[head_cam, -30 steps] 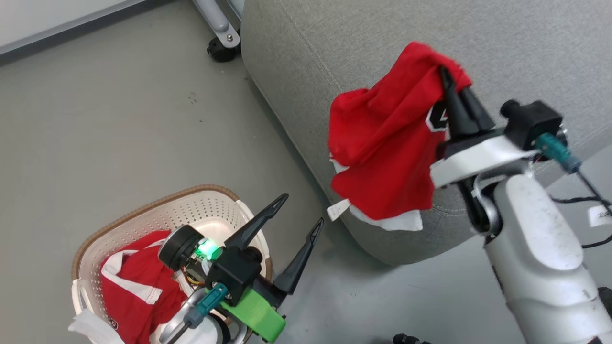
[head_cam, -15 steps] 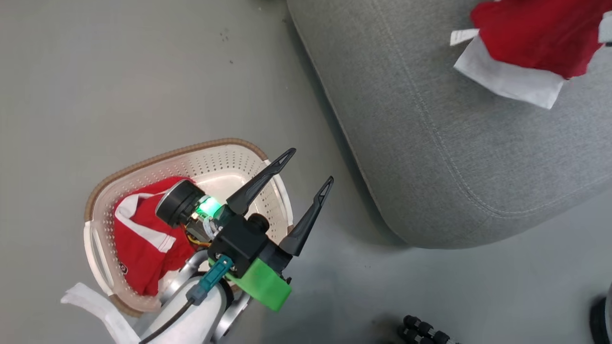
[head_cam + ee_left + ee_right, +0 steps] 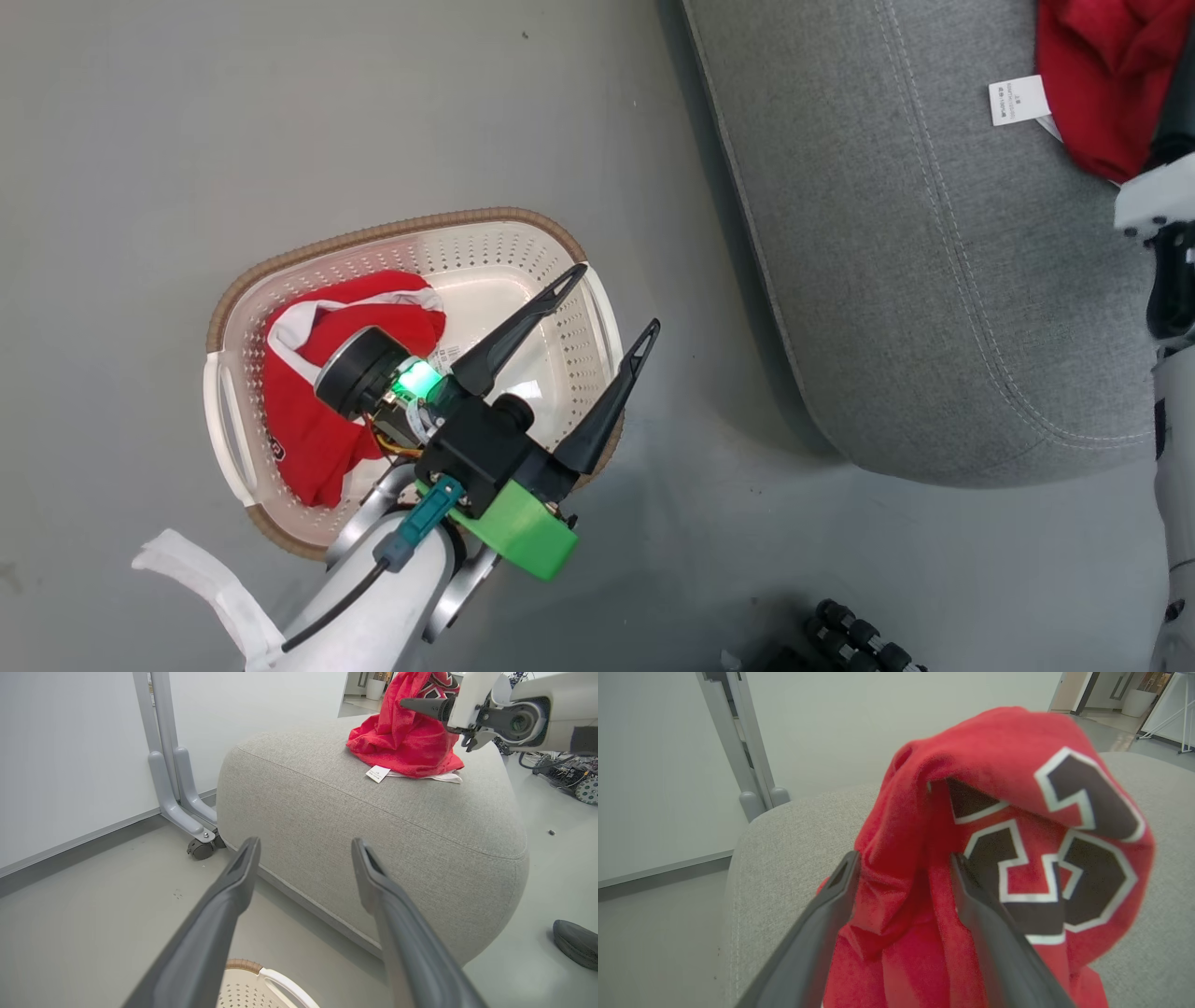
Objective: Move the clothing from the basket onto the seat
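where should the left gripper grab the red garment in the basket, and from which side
Likely the raised, bunched fold with white trim of the red garment, from straight above: it lies crumpled inside the basket, whose walls block sideways approach.

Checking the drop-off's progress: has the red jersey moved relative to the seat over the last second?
Yes. The jersey has gone from hanging beside the near corner of the seat to farther in, over its top, hem resting there.

Smooth grey floor (image 3: 121, 121) carries cream perforated plastic basket w/ brown rim (image 3: 392, 227) & big grey woven-fabric cushion seat (image 3: 887, 243), near but apart. Red fabric garment w/ white tag (image 3: 402, 742) rests on seat top.
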You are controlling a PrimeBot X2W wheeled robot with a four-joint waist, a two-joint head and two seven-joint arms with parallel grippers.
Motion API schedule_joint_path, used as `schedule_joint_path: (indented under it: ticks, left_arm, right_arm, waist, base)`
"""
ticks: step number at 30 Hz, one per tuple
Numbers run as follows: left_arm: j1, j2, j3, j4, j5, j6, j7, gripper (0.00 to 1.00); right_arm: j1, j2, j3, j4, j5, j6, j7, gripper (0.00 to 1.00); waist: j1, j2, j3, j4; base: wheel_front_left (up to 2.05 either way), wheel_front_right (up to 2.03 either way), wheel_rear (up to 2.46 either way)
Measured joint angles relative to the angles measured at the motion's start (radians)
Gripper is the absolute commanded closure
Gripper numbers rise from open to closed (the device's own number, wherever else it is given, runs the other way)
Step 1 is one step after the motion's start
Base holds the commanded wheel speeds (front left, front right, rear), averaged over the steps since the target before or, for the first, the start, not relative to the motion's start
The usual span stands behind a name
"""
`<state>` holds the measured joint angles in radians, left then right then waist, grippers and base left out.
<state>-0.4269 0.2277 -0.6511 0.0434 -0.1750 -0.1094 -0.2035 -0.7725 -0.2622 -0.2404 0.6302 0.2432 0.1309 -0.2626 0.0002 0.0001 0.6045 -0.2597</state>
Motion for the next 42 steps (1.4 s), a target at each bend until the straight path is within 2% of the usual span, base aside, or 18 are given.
schedule_joint_path:
  ticks: [9, 14, 22, 32, 42]
  left_arm:
    - [0.01, -0.007, 0.046, 0.034, -0.015, 0.063, -0.037, 0.0]
    - [0.051, -0.029, 0.104, 0.06, -0.056, 0.114, -0.053, 0.0]
    - [0.115, -0.06, 0.233, 0.076, -0.086, 0.164, -0.059, 0.0]
    - [0.228, -0.112, 0.438, 0.067, -0.078, 0.17, -0.059, 0.0]
    - [0.346, -0.145, 0.576, 0.066, -0.037, 0.122, -0.059, 0.0]
  right_arm:
    - [0.2, 0.093, 0.048, -0.126, -0.037, 0.0, 0.0, 0.0]
    - [0.295, 0.13, 0.099, -0.225, -0.063, 0.0, 0.0, 0.0]
    - [0.42, 0.172, 0.171, -0.403, -0.098, 0.0, 0.0, 0.0]
    - [0.57, 0.201, 0.227, -0.535, -0.14, 0.0, 0.0, 0.0]
    - [0.683, 0.21, 0.249, -0.582, -0.157, 0.0, 0.017, 0.0]
  waist:
    - [-0.0001, 0.0, -0.073, 0.009]
    - [-0.0002, 0.0, -0.125, 0.027]
    - [-0.0002, 0.0, -0.192, 0.09]
    - [-0.0002, 0.0, -0.272, 0.172]
    - [-0.0002, 0.0, -0.37, 0.219]
  base:
    - [0.0, 0.0, 0.0]
    - [0.0, 0.0, 0.0]
    - [0.0, 0.0, 0.0]
    - [0.0, 0.0, 0.0]
    - [0.0, 0.0, 0.0]
